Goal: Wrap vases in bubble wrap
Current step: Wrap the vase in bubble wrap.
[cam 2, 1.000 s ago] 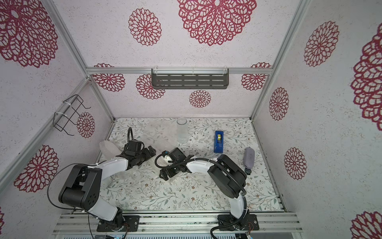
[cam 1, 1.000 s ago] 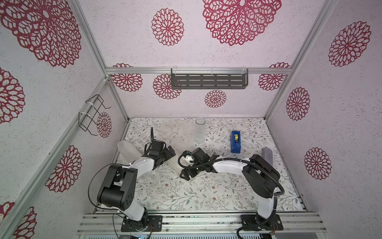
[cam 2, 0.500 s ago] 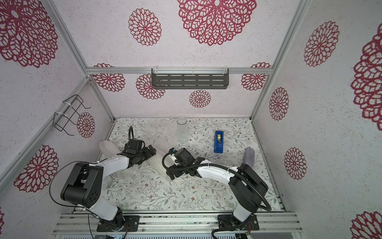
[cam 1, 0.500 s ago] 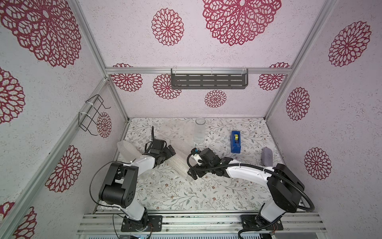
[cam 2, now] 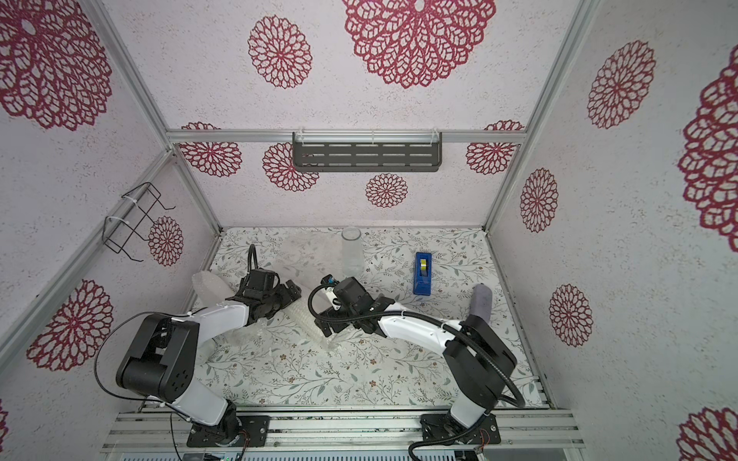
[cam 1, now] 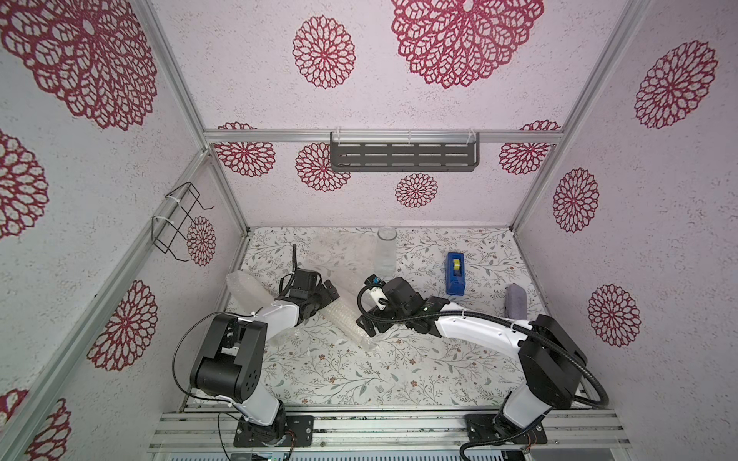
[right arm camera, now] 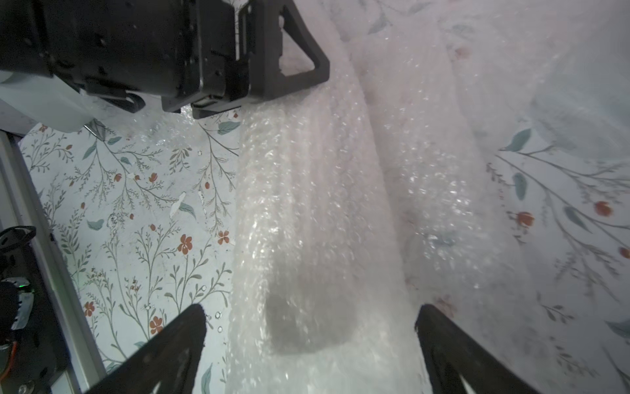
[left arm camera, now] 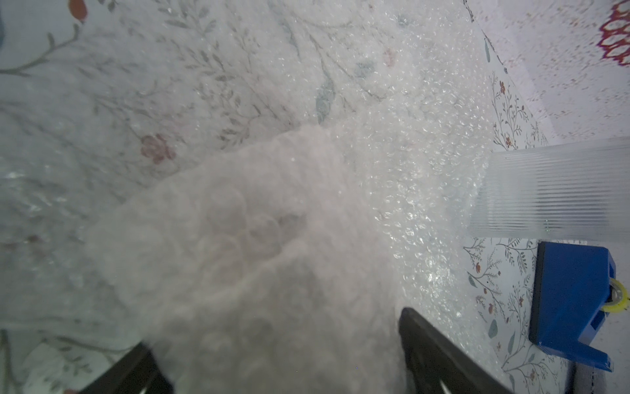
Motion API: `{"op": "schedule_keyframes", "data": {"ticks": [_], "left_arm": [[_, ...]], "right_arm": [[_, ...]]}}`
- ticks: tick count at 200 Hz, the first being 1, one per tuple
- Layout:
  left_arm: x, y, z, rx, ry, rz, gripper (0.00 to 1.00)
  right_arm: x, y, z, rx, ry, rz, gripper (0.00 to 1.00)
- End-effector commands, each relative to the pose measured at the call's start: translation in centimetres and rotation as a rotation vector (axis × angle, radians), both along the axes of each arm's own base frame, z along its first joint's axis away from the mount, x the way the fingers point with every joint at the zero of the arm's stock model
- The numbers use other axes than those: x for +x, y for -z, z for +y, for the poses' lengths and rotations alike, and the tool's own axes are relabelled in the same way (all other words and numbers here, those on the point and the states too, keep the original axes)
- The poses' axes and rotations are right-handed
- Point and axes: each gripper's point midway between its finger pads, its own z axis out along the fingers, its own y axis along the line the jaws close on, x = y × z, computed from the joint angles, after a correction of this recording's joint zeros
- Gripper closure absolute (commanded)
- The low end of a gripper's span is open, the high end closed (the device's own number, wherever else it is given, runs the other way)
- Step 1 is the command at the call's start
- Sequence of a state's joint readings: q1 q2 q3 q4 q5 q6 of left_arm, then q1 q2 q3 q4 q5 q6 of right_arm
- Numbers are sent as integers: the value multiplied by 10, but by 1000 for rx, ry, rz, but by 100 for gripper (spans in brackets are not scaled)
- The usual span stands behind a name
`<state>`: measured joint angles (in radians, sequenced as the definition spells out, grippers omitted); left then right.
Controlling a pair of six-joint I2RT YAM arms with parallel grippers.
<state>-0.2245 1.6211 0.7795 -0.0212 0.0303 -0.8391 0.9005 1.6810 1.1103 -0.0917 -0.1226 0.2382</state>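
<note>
1. I see the long vase rolled in translucent bubble wrap [cam 1: 345, 324] lying slantwise on the floral bench [cam 1: 339, 375].
2. My left fingers [left arm camera: 429, 344] are spread, straddling one end.
3. My right fingers [right arm camera: 170, 341] are spread around the other end.

Floral-patterned table [cam 1: 359, 371], as it lies before me. At the middle, a bubble-wrapped roll [cam 1: 344, 321] rests on its side, set diagonally. Behind it a loose sheet of bubble wrap [cam 1: 339, 255] is spread flat, its right edge just beside an upright ribbed glass vase [cam 1: 385, 255]. To my right of the vase lies a blue tape dispenser [cam 1: 455, 273]. A grey-violet bundle [cam 1: 516, 299] sits near the right wall, and a second wrapped bundle [cam 1: 243, 289] by the left wall.
</note>
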Motion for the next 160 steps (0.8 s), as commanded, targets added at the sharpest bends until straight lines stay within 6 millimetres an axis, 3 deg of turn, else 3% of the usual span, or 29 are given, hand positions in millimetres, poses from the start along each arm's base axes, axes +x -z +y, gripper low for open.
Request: {"op": "schedule_keyframes", "data": {"ticks": [1,25,52,84,160], "left_arm": [[-30,30,21,91,-41,125,4],[-29,28,19,82,-40,114,4],[-29,30,18,87,-45,144,4],[-28,30,24,106,-80,161,4],[-20,31,17,139,-91,187,5]], "right_arm": [[0,0,18,70,-21,45,1],[1,14,22,74,-39,63,1],[-13,30,26,96,-93,144,1],[-25,40,16,77,-69,163,1],[-20,35,5,107,86,84,3]]}}
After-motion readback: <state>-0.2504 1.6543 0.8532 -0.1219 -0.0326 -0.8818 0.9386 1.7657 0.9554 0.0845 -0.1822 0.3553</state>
